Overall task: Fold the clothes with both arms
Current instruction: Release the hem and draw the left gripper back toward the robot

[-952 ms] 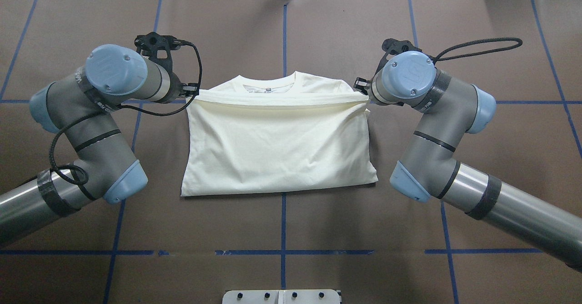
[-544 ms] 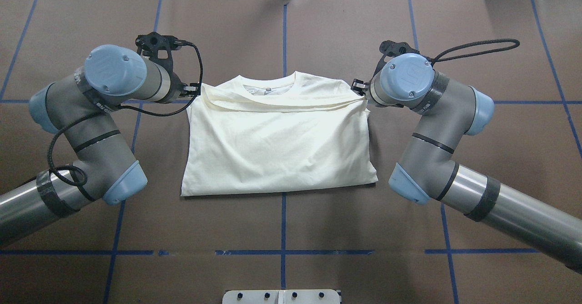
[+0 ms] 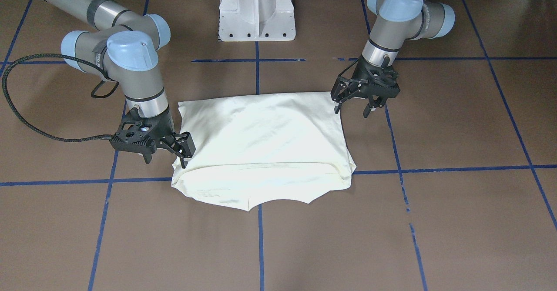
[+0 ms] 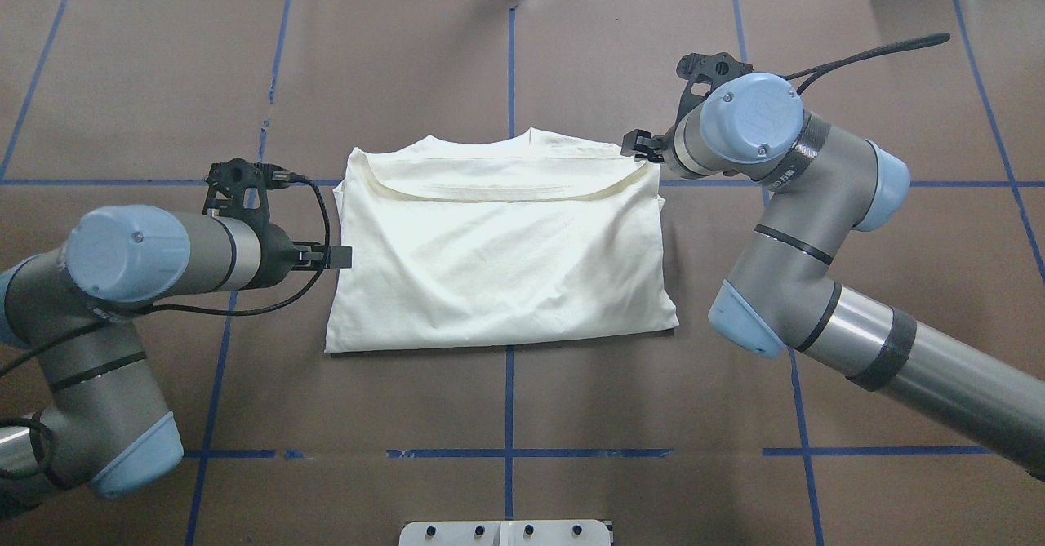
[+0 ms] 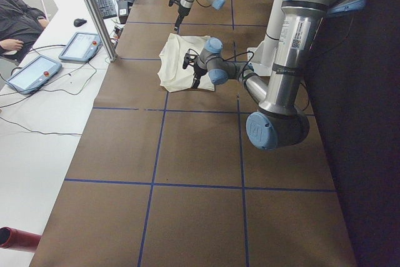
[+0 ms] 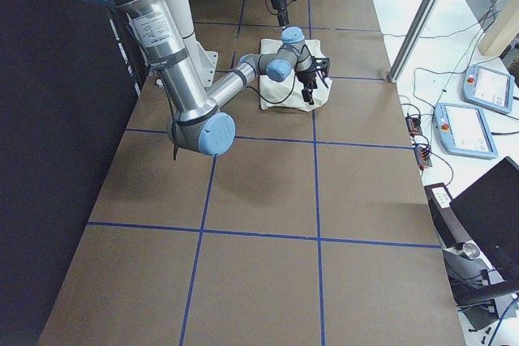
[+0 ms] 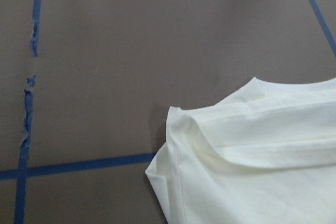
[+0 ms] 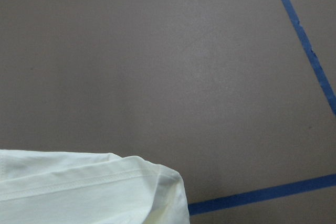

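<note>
Brown table with blue tape lines holds mid-frame the cream-white T-shirt, folded with the curved neckline showing along one edge, with the left gripper and right gripper both splayed empty beside it.

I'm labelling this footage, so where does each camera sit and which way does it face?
Front-facing: across the table, facing the robot; shows left arm, right arm, pedestal.
Overhead: behind the robot, looking down; both arms flank the T-shirt.
Exterior left: table's end; left arm nearest.
Exterior right: opposite end; right arm nearest.
Left wrist: looks down on a T-shirt corner; no robot parts.
Right wrist: same, another corner.
Shared: all six show the T-shirt.
</note>
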Action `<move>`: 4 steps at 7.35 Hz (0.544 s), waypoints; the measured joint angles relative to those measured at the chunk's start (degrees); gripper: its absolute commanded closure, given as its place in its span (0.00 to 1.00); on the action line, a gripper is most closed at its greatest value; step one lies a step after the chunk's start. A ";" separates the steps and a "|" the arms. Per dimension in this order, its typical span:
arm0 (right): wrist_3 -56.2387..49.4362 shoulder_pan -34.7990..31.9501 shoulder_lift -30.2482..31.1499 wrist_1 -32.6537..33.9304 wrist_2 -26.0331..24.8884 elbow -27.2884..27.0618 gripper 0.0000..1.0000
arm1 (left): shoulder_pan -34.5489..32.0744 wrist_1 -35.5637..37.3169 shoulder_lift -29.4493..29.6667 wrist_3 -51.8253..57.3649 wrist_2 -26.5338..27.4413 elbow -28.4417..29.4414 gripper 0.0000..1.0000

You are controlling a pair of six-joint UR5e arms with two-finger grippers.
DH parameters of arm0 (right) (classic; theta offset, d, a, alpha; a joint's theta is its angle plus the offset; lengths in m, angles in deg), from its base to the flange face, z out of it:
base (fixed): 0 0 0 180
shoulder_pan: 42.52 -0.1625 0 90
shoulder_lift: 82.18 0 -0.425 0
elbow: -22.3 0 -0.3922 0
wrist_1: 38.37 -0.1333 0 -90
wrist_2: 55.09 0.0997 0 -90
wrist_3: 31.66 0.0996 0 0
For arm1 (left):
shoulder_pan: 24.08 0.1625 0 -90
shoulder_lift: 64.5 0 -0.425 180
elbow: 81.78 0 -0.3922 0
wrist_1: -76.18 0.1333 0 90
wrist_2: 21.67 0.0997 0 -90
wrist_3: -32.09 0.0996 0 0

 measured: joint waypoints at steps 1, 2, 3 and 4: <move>-0.03 -0.03 0.02 -0.01 0.02 -0.04 0.00 | 3.23 -1.70 -0.98 -3.69 2.00 0.06 0.37; -0.05 -0.06 0.03 -0.01 0.02 -0.12 0.00 | 5.53 -2.50 -1.36 -5.91 3.15 0.18 0.38; -0.05 -0.13 0.06 -0.01 0.02 -0.24 0.00 | 6.85 -2.80 -1.49 -6.90 3.64 0.22 0.39; -0.05 -0.19 0.09 -0.01 0.02 -0.36 0.00 | 7.52 -2.90 -1.55 -7.39 3.82 0.28 0.43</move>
